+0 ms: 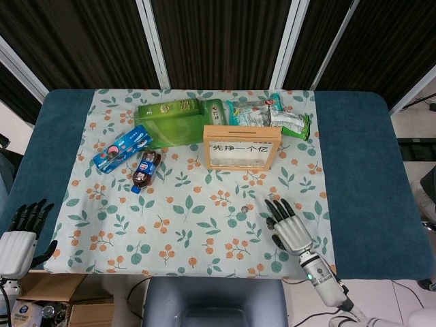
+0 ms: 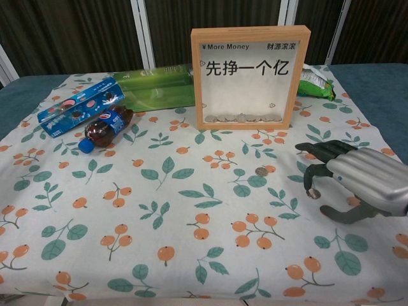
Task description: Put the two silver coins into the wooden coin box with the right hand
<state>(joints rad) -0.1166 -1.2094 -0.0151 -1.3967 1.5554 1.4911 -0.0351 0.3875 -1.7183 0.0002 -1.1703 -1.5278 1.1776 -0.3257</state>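
Right hand: hovering low over the cloth at the near right of the bench, palm down; fingers curling downward, one tip touching a coin; nothing gripped, fingers apart.
Left hand: sitting off the near left edge of the bench; fingers spread, holding nothing.
Coin by hand: lying flat on the cloth, just under the right fingertips.
Second coin: lying flat on the cloth, near the first, to its left and closer to the box; apart from the hand.
Box: standing upright at the middle of the cloth, glass front facing the chest camera; a row of coins showing along its inside bottom; slot in its top edge showing in the head view.
Cloth: leaf-and-berry print, covering the blue bench.
Others: cola bottle lying on its side left of the box; blue biscuit pack just behind it; green pack beside the box; snack bags behind the box.
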